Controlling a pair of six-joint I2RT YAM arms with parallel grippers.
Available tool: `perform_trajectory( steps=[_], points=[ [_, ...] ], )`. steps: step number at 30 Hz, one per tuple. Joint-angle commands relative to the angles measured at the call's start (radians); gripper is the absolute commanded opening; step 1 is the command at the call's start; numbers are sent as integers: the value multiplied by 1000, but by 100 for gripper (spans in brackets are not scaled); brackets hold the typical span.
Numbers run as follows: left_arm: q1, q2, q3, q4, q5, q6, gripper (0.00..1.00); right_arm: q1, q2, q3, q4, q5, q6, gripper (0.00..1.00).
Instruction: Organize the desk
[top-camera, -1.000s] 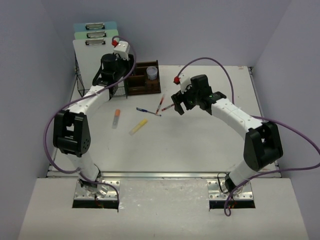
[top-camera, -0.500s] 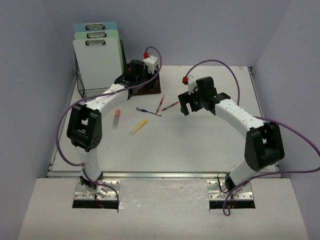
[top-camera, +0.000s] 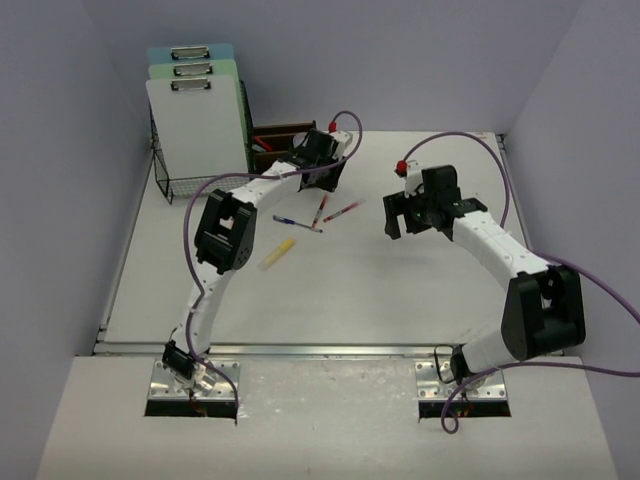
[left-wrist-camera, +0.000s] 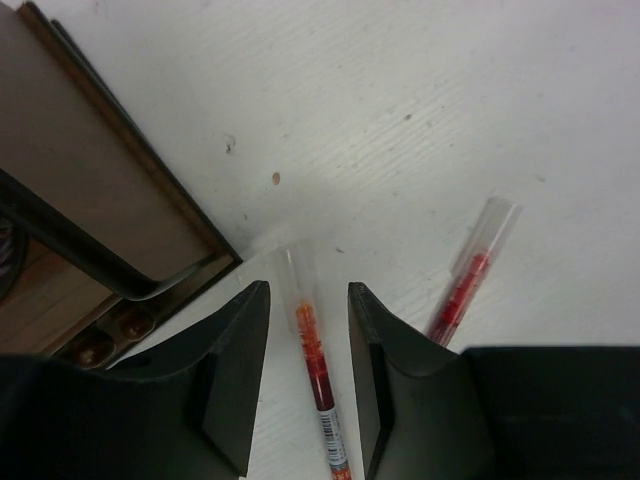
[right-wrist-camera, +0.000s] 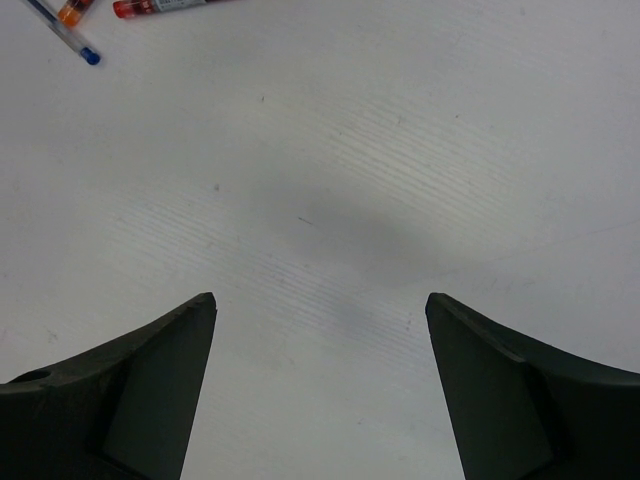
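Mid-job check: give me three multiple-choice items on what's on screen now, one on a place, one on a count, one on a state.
1. Where is the left gripper? A over the yellow highlighter; B straddling a red pen beside the wooden organiser; C at the metal rail.
2. How many clipboards stand in the wire rack? A one; B two; C three.
3. The right gripper is: A open over bare desk; B shut on a pen; C inside the organiser.
Answers: B, its fingers flank the pen; C, blue, green and white ones show; A, jaws wide, nothing between.
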Motion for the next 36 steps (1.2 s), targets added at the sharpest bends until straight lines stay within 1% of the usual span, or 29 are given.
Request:
perform_trajectory(
  steps=[1, 6, 14, 21, 24, 25, 27, 29, 32, 33, 36],
  points=[
    [2, 29, 51, -12, -86, -3, 35, -9, -50, -21, 23, -30, 22, 86],
    [2, 52, 49, -2, -105, 4, 36, -9, -62, -35, 21, -41, 33, 86],
    [1, 98, 50, -33, -32, 14, 35, -9, -74, -27, 14, -42, 26, 84],
    [-10, 126, 57, -94, 42, 55, 30, -11, -74, -27, 11, -52, 26, 80],
    [-13, 119, 59, -119, 60, 56, 22, -11, -72, -24, 9, -56, 24, 79],
    [-13, 108, 53, -115, 63, 55, 17, -11, -71, -20, 6, -57, 27, 78],
    [-12, 87, 38, -100, 65, 56, 12, -11, -72, -17, 6, -60, 29, 78],
    [-12, 44, 14, -66, 68, 48, 9, -11, -72, -14, -1, -68, 29, 78],
    [-9, 13, 17, -44, 73, 33, 5, -11, -75, -12, -4, -75, 34, 77],
    [-8, 1, 31, -39, 80, 27, 0, -11, -77, -12, -5, -76, 34, 77],
    [-7, -37, 41, -11, 97, 11, 0, -11, -84, -9, -7, -75, 33, 77]
  ],
)
